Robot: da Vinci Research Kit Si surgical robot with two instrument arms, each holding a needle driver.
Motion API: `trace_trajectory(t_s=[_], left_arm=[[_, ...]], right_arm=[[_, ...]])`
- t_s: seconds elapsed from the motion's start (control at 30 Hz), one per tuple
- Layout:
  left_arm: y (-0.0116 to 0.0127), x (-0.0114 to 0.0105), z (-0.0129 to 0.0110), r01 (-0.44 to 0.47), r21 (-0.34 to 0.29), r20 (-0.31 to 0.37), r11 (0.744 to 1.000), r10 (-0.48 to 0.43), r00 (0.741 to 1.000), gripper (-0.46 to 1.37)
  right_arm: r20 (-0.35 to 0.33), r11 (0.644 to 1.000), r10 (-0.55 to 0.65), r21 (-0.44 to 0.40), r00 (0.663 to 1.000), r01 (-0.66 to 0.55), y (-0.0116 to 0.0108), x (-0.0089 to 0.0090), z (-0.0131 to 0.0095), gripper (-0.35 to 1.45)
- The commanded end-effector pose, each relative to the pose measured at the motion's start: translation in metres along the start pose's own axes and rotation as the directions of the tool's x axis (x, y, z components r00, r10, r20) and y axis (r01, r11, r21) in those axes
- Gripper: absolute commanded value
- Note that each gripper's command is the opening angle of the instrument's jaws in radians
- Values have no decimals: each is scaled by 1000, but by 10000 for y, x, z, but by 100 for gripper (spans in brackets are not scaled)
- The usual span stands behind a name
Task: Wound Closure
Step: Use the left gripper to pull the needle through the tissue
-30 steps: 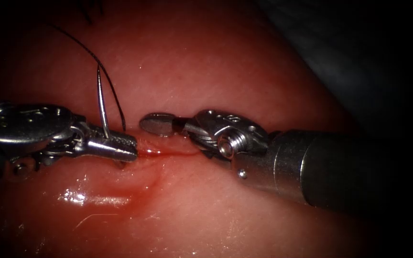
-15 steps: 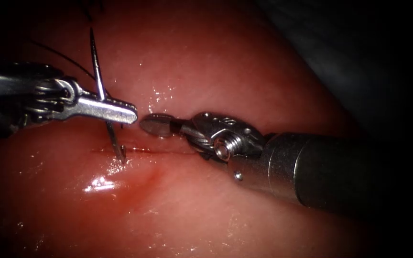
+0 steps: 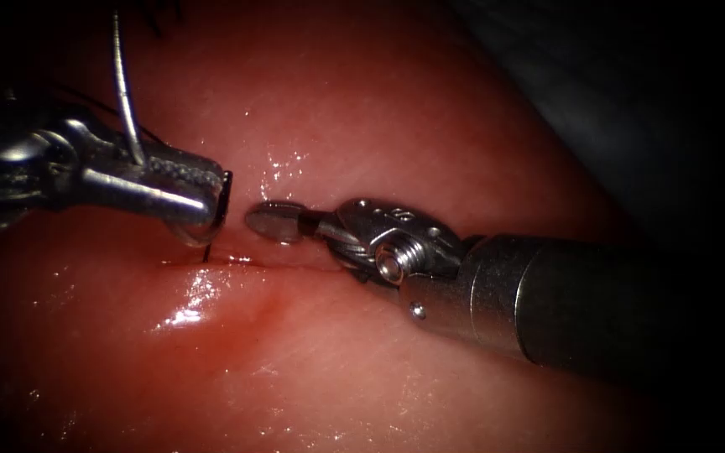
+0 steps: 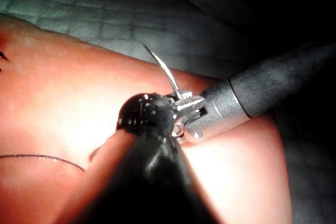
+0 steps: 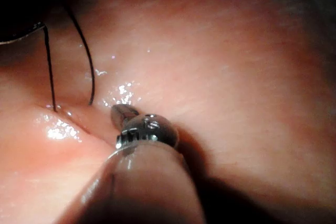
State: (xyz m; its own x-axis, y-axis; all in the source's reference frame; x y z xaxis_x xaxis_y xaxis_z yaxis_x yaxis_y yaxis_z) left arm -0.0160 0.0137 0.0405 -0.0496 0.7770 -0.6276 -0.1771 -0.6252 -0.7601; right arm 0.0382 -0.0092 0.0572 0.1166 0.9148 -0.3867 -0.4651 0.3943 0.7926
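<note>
Left tool pose: the left tool (image 3: pixel 203 197) comes in from the tissue's left edge, its shaft nearly level and its jaws pointing right, raised a little over the left end of the cut (image 3: pixel 253 262). A second before it lay low against the cut; it has since lifted and rolled.
Left tool grip: clenched on the needle (image 3: pixel 125 92), taken well back along its curve.
Needle: a thin, bright steel arc. Its long part rises from the jaws toward the tissue's far edge. Its short tail end curves just below the jaw tips, and dark thread reaches down to the cut's left end. The needle's tail end is clear of the tissue. In the left wrist view the needle (image 4: pixel 167 74) stands up from the jaws as a pale curved sliver ending in a fine point.
Right tool pose: the right tool (image 3: pixel 274 221) enters from the tissue's right edge, its thick shaft slanting down to the right, its tip lying over the cut just right of the left tool's jaws.
Right tool grip: jaws together, grasping nothing.
Thread: dark thread (image 5: pixel 86 56) runs in two strands down to the tissue beside the cut in the right wrist view.
Tissue: the tissue (image 3: pixel 362 126) is pink-red and wet, with glossy highlights below the cut.
Fluid: red fluid (image 3: pixel 211 262) lines the cut.
</note>
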Motion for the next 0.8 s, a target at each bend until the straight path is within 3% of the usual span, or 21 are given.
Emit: trace_trajectory(t_s=[0.03,0.17,0.47,0.6,0.8], left_arm=[[-3,1,-1,-94,44,1,995,94,996,-35],[-9,7,0,-215,86,14,973,215,977,-35],[-29,37,-9,-407,231,48,884,407,912,-35],[-42,60,-20,-446,278,43,851,452,891,-35],[-51,73,-28,-465,300,48,833,474,879,-35]], right_arm=[[0,1000,0,-5,1000,0,-1,0,-1,-35],[1,1000,-1,-3,1000,1,-1,-1,-2,-35],[2,1000,-2,-2,1000,2,-2,-2,-3,-35],[2,1000,-2,-2,1000,2,-2,-2,-3,-35],[3,1000,-2,-1,1000,2,-3,-3,-4,-35]])
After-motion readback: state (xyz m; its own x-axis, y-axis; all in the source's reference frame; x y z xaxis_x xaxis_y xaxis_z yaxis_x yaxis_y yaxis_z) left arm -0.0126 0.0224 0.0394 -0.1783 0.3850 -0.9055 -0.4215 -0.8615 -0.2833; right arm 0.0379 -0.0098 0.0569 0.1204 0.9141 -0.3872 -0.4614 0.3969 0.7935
